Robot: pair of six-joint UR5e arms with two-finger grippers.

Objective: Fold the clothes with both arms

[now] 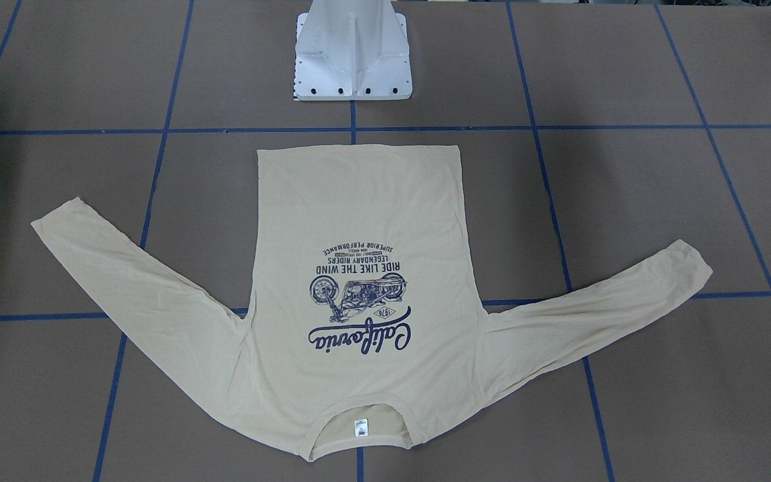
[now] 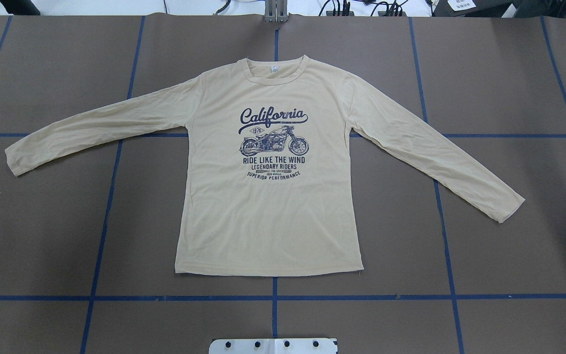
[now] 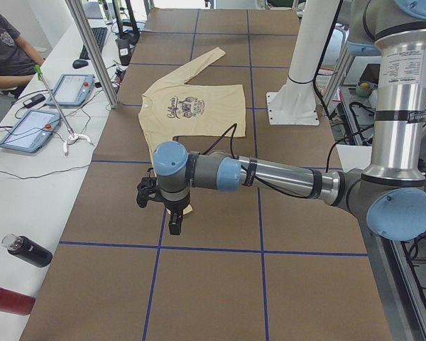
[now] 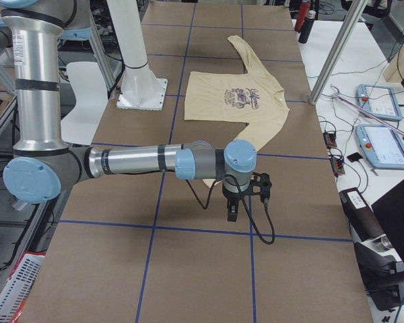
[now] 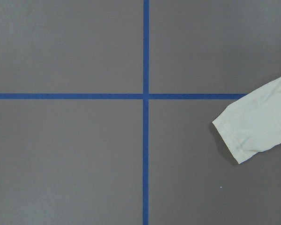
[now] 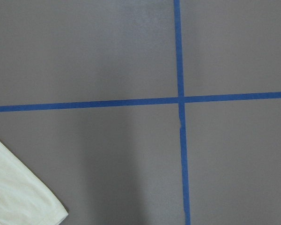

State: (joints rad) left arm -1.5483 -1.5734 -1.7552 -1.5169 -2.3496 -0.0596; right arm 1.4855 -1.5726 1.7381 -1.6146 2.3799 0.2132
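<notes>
The cream-yellow long-sleeved T-shirt [image 2: 268,216] lies flat on the brown table, print up, both sleeves spread out, collar away from the robot. It also shows in the front-facing view [image 1: 359,221]. My left gripper [image 3: 173,224] shows only in the exterior left view; it hangs above the table by the left sleeve's end. Its wrist view shows that cuff [image 5: 255,126]. My right gripper [image 4: 232,214] shows in the exterior right view and at the top edge of the left one, above the right sleeve's end; its wrist view shows that cuff [image 6: 18,197]. I cannot tell whether either is open or shut.
The white pedestal base [image 1: 352,60] stands at the robot's side of the table. Blue tape lines [image 2: 273,297] grid the surface. A side bench holds tablets [image 3: 32,128] and bottles [image 3: 25,250]; a person [image 3: 7,42] sits there.
</notes>
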